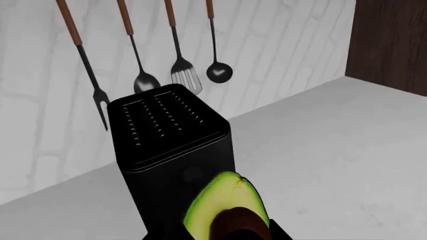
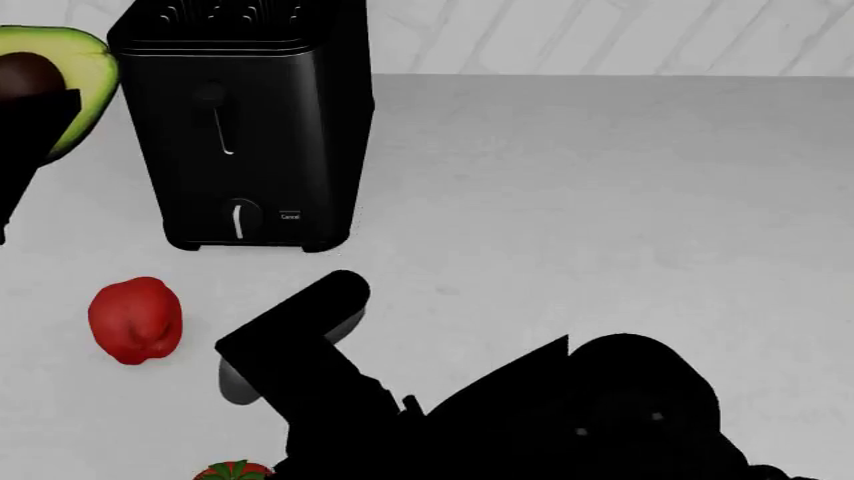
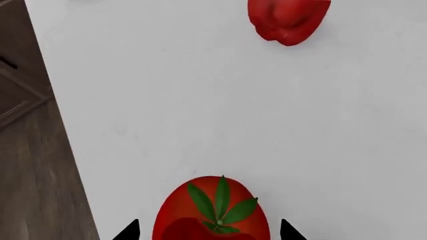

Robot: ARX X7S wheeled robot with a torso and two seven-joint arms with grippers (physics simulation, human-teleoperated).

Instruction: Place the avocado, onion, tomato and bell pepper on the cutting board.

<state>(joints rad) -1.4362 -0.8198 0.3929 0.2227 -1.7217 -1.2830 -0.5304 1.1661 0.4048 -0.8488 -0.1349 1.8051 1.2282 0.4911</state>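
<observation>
The left gripper (image 2: pixel 27 130) is up in the air at the far left of the worktop (image 2: pixel 601 200), clamped on the avocado (image 2: pixel 60 75), cut face showing its brown pit. From the left wrist camera the avocado (image 1: pixel 227 207) hangs in front of a black toaster (image 1: pixel 170 150), with four utensils (image 1: pixel 180 70) on the white brick wall behind it.

The toaster (image 2: pixel 247 120) stands toward the worktop's back edge. The bell pepper (image 2: pixel 134 320) lies on the worktop in front of it, well apart from anything else. The tomato (image 2: pixel 234 470) sits close to the worktop's front edge (only its top shows from the head). The right gripper (image 3: pixel 210 232) is over the tomato (image 3: pixel 212 210), its fingertips (image 3: pixel 128 231) spread on either side of it; whether they touch it I cannot tell.
</observation>
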